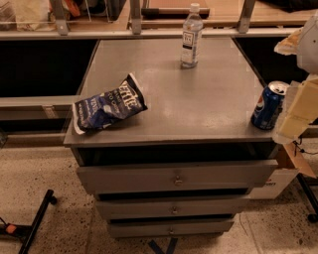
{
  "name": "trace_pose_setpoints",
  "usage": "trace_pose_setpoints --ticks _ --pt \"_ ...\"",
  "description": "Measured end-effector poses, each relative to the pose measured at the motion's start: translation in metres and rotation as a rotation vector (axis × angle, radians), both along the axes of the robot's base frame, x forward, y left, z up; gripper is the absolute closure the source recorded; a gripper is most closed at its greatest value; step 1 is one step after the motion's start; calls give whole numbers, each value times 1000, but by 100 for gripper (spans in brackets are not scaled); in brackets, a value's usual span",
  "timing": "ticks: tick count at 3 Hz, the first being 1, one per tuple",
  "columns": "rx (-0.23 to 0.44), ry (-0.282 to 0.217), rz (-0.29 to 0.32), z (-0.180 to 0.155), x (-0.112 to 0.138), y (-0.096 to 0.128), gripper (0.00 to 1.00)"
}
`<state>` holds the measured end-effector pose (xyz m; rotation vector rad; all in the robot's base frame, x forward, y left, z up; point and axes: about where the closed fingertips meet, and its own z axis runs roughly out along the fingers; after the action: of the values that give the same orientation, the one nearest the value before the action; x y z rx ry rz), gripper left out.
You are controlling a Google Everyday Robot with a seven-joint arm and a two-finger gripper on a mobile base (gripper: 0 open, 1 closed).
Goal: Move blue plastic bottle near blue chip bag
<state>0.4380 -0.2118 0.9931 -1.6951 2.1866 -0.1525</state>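
The blue plastic bottle (pixel 191 37) stands upright, white cap (pixel 195 7) on, at the back middle of the grey cabinet top (pixel 208 104), well apart from everything else on it. The blue chip bag (pixel 107 106) lies crumpled at the front left, its lower end at the lip of the top. A Pepsi can (pixel 268 105) stands at the front right corner. My gripper (pixel 297 119) hangs at the right edge of the view, just beside that can and far from the bottle; its jaws are open. As I judge it, nothing of the task is done yet and the step in hand is the reach. I would lift clear of the can first, come across to the back, and take the bottle low on its label (pixel 188 38), square to the body, since a tall, light bottle is likely to tip if nudged high. Then I would carry it upright toward the front left and set it on bare top just beside the bag, neither on the foil nor at the front lip above the drawers (pixel 174 177)
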Motion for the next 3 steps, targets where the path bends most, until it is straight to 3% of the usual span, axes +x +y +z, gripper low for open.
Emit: trace_pose_setpoints --ticks 1,2,3 --pt "0 0 0 0 0 0 0" --pt "44 -11 8 -2 25 9 0" --pt "126 -42 27 -3 77 21 0"
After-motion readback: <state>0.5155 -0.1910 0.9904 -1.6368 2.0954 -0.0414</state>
